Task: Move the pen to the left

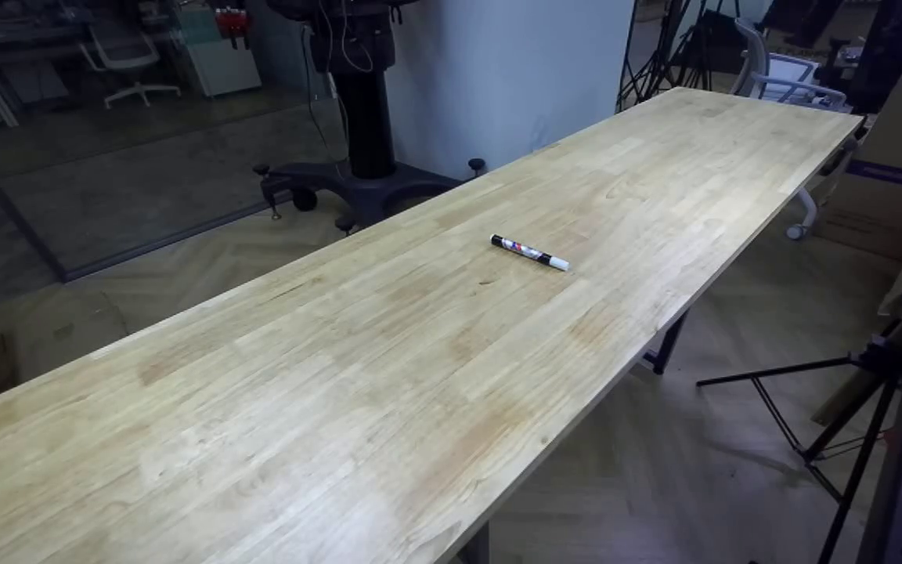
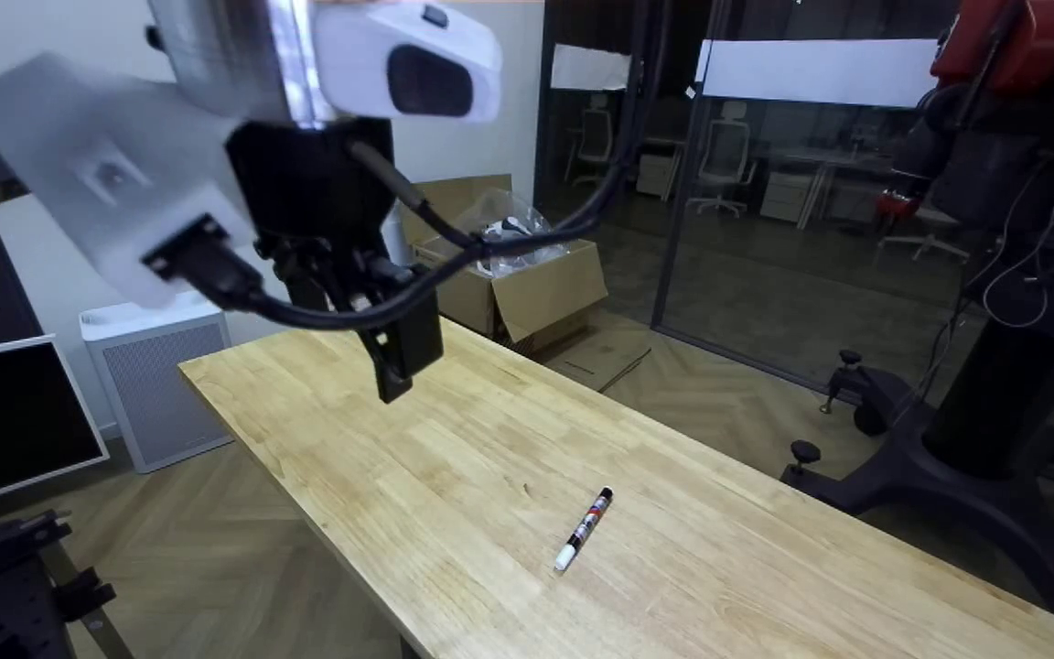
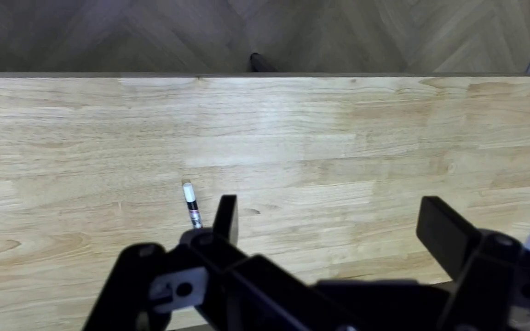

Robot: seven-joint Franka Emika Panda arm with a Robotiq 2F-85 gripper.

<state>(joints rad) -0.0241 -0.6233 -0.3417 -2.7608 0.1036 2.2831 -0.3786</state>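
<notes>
We judge this to be the approach. Our end effector (image 3: 329, 214) is spread wide with nothing in its grasp, and hangs well above the worktop (image 1: 326, 392). The pen (image 3: 191, 203) lies flat on it, outside the opening, just past the finger (image 3: 224, 216) at the left of the wrist view, which seems to hide its black end there. To do this well, we should shift sideways until the barrel sits midway between the fingers, then come straight down. The opening runs nearly across the barrel, so a slight turn should square it. The barrel looks round, and we expect it to roll if one finger brushes it; we would close slowly about its middle, and lift a little before carrying it left.

In an exterior view we see one black end, a label (image 1: 526, 250) speckled white, red and blue, a black band, then a whitish end (image 1: 559, 265). The pen slants across the worktop, well apart from both long edges.
</notes>
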